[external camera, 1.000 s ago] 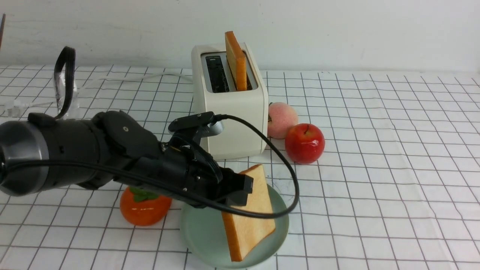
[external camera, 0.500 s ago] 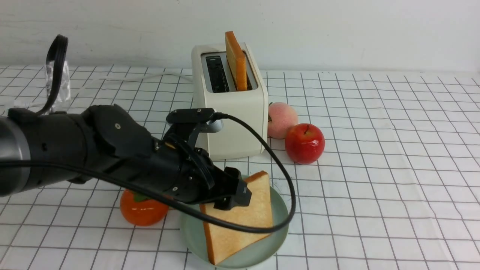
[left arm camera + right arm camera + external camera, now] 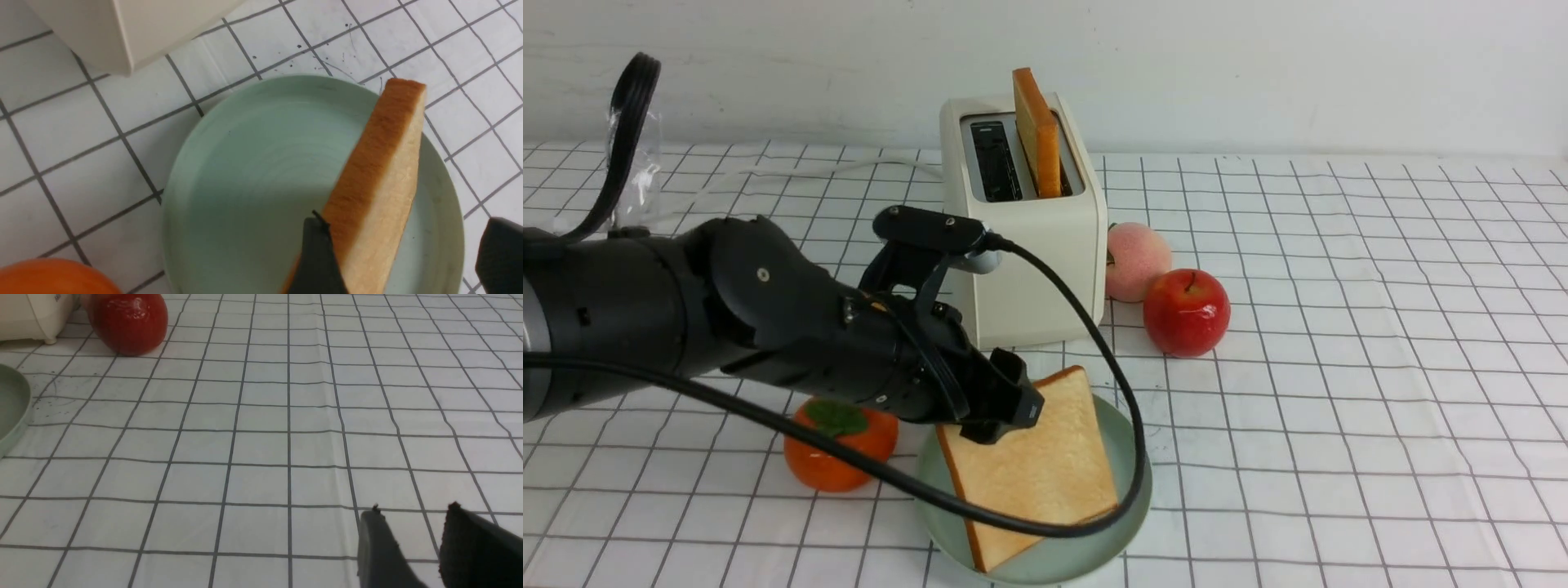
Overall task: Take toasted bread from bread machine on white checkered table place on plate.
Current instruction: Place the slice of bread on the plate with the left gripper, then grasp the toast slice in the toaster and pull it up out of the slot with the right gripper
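Observation:
One slice of toasted bread rests tilted on the mint-green plate, its lower edge down and its upper corner raised. My left gripper is open at that slice's near upper corner. In the left wrist view one fingertip touches the crust of the slice and the other stands well apart over the plate's rim. A second slice stands upright in the right slot of the bread machine; the left slot is dark. My right gripper hovers open over the white checkered table, holding nothing.
A red apple and a peach sit right of the toaster. An orange fruit lies left of the plate under my left arm. The toaster's white cord runs off to the back left.
My left gripper opened and let go of the slice, then drew back left and slightly up. The slice tipped from nearly upright to lying tilted on the plate.

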Robot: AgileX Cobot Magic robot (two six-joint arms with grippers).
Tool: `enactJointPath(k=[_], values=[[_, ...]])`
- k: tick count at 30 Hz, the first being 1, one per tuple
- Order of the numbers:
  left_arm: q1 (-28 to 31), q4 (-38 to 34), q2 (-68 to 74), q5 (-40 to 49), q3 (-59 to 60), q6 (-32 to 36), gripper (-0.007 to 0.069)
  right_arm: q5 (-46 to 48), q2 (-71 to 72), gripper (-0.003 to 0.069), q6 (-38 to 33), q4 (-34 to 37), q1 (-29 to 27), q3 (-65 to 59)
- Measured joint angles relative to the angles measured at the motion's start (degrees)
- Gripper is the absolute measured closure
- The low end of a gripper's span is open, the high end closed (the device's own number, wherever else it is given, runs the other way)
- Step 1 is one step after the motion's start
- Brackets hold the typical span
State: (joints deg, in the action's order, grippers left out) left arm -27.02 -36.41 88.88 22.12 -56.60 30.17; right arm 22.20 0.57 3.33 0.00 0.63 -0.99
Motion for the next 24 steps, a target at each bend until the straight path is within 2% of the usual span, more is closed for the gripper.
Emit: enactJointPath(k=[11, 14, 15, 16, 17, 19, 24], values=[[0.0, 0.6, -10.9, 1.2, 0.0, 0.0, 0.0343, 0.0, 0.0, 0.0419, 0.0, 0.0, 0.0, 0.0], [0.0, 1.4, -14.0, 5.8, 0.0, 0.0, 0.0473, 0.0, 0.0, 0.0419, 0.0, 0.0, 0.0, 0.0], [0.0, 1.4, -14.2, 5.8, 0.0, 0.0, 0.0482, 0.0, 0.0, 0.0419, 0.0, 0.0, 0.0, 0.0], [0.0, 1.5, -15.2, 8.1, 0.0, -0.5, 0.0574, 0.0, 0.0, 0.0419, 0.0, 0.0, 0.0, 0.0], [0.0, 1.6, -15.8, 9.1, 0.0, -1.0, 0.061, 0.0, 0.0, 0.0419, 0.0, 0.0, 0.0, 0.0], [0.0, 1.7, -17.3, 10.8, 0.1, -2.1, 0.0638, 0.0, 0.0, 0.0419, 0.0, 0.0, 0.0, 0.0], [0.0, 1.7, -24.9, 8.3, 4.2, -4.2, 0.0638, 0.0, 0.0, 0.0419, 0.0, 0.0, 0.0, 0.0]])
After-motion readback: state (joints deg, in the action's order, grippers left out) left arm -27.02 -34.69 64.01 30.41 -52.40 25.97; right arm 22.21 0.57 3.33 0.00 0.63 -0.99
